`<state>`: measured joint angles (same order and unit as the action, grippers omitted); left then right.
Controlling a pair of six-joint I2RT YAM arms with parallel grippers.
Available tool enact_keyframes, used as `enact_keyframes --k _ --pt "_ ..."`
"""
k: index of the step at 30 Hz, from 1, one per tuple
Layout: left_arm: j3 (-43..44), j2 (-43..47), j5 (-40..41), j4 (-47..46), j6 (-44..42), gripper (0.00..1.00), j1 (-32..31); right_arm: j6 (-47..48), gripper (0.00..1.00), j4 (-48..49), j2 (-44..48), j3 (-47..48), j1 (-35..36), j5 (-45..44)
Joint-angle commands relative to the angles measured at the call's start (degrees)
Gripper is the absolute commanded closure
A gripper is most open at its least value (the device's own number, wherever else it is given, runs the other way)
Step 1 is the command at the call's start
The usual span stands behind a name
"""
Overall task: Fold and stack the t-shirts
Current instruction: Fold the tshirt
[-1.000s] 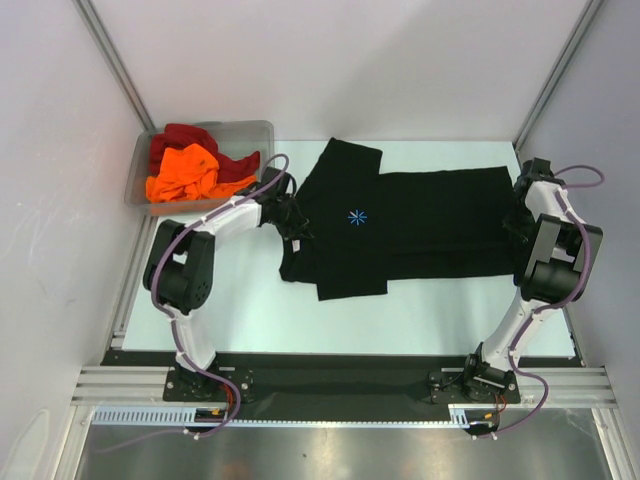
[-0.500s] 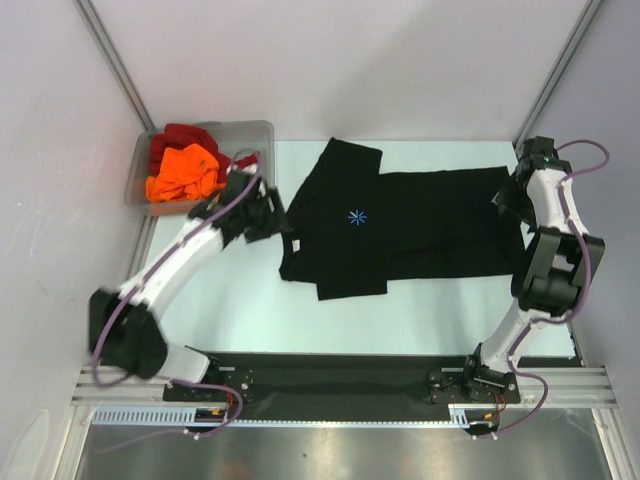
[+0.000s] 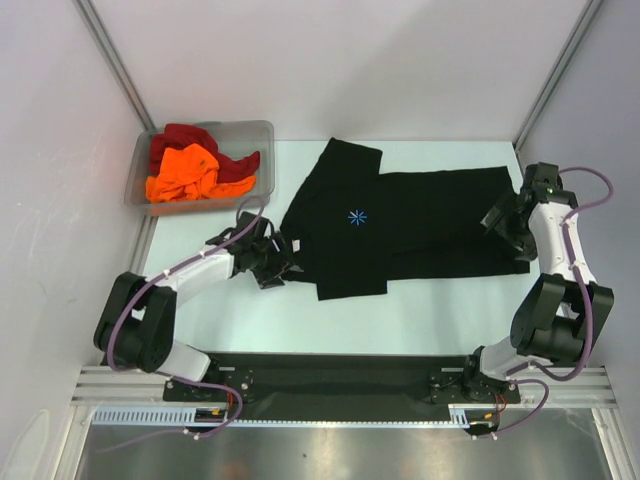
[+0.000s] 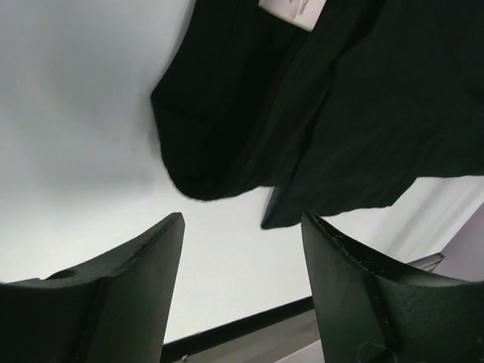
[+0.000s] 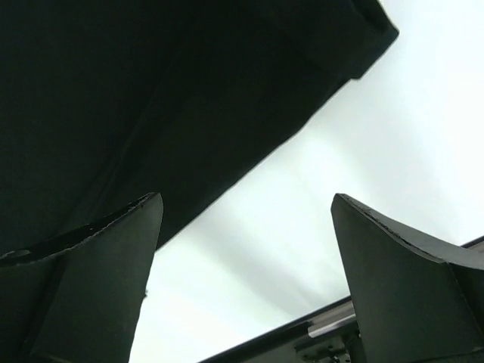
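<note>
The black shirt [image 3: 420,225] is seen laid flat across the middle of the top view, on the table [image 3: 420,310]. Its blue mark [image 3: 357,216] is turned up. A sleeve is spread toward the upper centre, and another flap is shown at the lower centre. The long sides appear to be drawn in to a band, so a first fold is judged to be done or partly done; no tidy packet is formed yet.

The left claw [image 3: 272,262] is placed at the shirt's lower left edge. In the left wrist view it [image 4: 242,287] is held wide, with bare table between the jaws and the cloth and a white label [image 4: 295,11] above. Nothing is gripped.

The right claw [image 3: 505,222] is placed at the shirt's right end. In the right wrist view it [image 5: 246,280] is spread wide over the hem corner, and nothing is held.

The orange shirt [image 3: 183,172] and red shirt [image 3: 185,135] are left crumpled in the bin [image 3: 262,130] at the upper left. No stack is begun; most of the task is judged to be left.
</note>
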<state>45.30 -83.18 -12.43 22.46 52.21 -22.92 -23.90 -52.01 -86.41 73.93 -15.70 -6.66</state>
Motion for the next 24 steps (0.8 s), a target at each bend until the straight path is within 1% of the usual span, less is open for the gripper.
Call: enact_keyframes --k 1,5,7,10,11,13,14,15,16,20,23,24 --pt "0.7 -1.2 -0.4 -6.7 4.1 0.30 0.4 -0.2 0.00 0.2 3.8 -1.6 0.0 1.6" --pt "1.4 -5.4 -0.8 -7.0 4.8 0.30 1.1 0.6 0.00 -0.1 5.6 -2.7 -0.4 -0.3" --pt "0.8 -6.3 -1.4 -6.8 5.9 0.32 1.8 0.5 0.00 -0.7 5.6 -2.7 -2.0 -0.3" --pt "-0.5 -7.3 -2.3 -8.3 6.8 0.41 2.8 0.3 0.00 -0.7 5.3 -2.8 -4.3 1.2" --pt "-0.6 -7.6 -2.4 -8.3 6.4 0.54 3.1 0.3 0.00 -0.7 5.3 -2.7 -4.7 1.2" --pt "-0.5 -8.1 -2.4 -8.1 5.6 0.70 3.8 0.1 0.00 -0.4 5.3 -3.1 -5.5 1.1" --pt "-0.3 -8.2 -2.0 -7.5 4.3 0.83 3.9 -0.1 0.00 -0.5 5.2 -3.2 -5.8 1.0" --pt "0.2 -8.3 -1.9 -7.1 3.6 0.90 4.5 -0.3 0.02 -0.3 4.9 -3.4 -6.4 1.2" --pt "0.5 -8.4 -1.6 -6.7 2.8 0.99 4.8 -0.5 0.03 -0.2 4.8 -4.1 -7.5 1.6" --pt "1.5 -7.4 1.5 -2.1 -1.8 1.00 6.3 -0.6 0.14 0.7 4.7 -6.2 -10.1 0.2" --pt "0.1 -4.7 3.5 -1.0 -3.9 1.00 8.6 -0.1 0.24 2.5 4.4 -7.7 -10.6 -0.8" --pt "-1.1 -4.2 2.9 -1.0 -4.3 1.00 10.2 0.1 0.30 2.9 4.1 -8.1 -10.6 -0.8"
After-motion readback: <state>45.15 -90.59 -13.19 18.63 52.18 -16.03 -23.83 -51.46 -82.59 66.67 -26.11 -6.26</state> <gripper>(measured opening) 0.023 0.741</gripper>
